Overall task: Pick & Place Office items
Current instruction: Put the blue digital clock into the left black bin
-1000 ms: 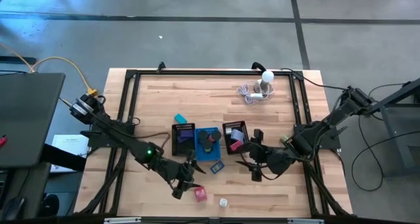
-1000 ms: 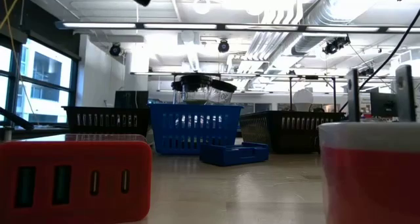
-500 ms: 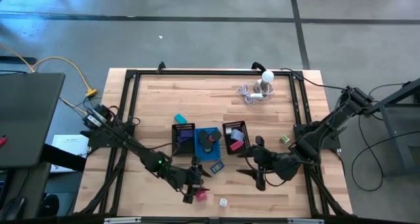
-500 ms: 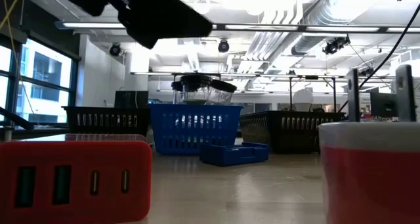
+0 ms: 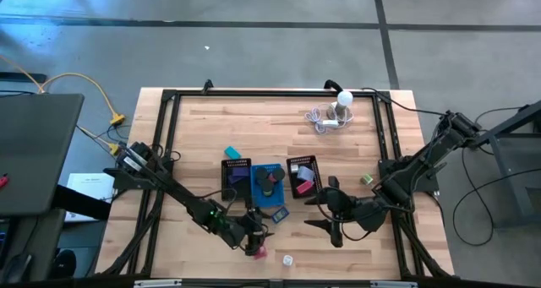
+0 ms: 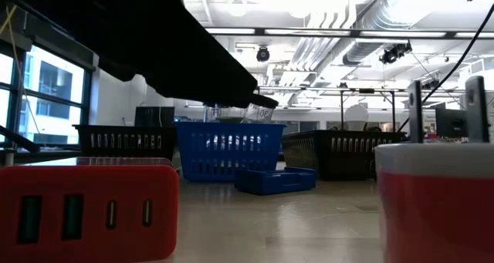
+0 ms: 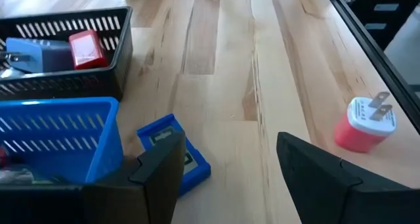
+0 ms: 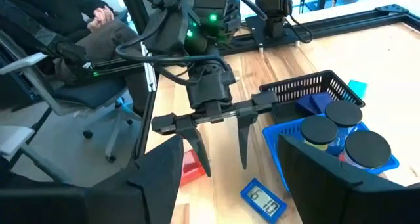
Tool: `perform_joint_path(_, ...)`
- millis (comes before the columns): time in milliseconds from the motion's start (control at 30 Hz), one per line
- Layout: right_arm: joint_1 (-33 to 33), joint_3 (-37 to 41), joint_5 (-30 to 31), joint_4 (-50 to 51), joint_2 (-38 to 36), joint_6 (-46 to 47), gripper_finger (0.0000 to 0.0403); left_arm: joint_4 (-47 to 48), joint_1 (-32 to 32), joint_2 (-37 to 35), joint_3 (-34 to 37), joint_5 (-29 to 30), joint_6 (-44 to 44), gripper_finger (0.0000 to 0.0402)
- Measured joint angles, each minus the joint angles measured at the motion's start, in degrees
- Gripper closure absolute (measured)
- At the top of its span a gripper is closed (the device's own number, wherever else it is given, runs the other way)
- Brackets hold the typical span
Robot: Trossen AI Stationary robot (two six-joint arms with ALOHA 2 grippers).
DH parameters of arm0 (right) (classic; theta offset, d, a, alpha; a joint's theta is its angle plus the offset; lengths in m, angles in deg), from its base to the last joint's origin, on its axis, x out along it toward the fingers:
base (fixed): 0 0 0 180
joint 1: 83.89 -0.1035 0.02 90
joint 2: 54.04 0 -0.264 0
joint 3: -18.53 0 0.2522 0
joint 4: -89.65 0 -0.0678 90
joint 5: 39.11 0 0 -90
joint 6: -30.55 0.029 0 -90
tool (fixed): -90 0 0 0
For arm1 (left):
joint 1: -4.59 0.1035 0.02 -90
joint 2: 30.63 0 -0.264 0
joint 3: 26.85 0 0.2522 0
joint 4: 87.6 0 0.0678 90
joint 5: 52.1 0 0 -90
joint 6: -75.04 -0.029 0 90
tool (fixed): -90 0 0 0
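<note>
Near the bottom centre of the high view, the left end effector (image 5: pixel 256 241) hangs low over the wooden worktop (image 5: pixel 211 136) with its fingers spread apart and nothing between them. A red charger block (image 5: pixel 261 252) lies just beside its fingertips, toward the bottom edge of the frame. In the right wrist view the same end effector (image 8: pixel 220 148) is steeply tilted, its two fingers clearly separated, with the red block (image 8: pixel 186 166) at their left.

Right of centre in the high view, the right end effector (image 5: pixel 319 209) hovers above the worktop, its fingers also apart and empty.

Between the two arms sits a row of three trays: a black mesh tray (image 5: pixel 226 168), a blue tray (image 5: pixel 256 197) and a second black mesh tray (image 5: pixel 296 163), each holding several office items. A small blue clock-like block (image 5: pixel 279 213) lies just below the blue tray, and a teal block (image 5: pixel 232 154) lies just above the left mesh tray. A white-and-red plug (image 5: pixel 288 260) rests near the bottom edge; a small green item (image 5: pixel 367 179) sits at the right.
</note>
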Motion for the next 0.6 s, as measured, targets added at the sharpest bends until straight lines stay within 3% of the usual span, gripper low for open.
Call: perform_joint_path(600,0.0,0.0,-1.9,0.1,0.0,-3.4,0.0167,0.5,-1.1,-1.2,0.0,-0.3,-3.0,0.0170)
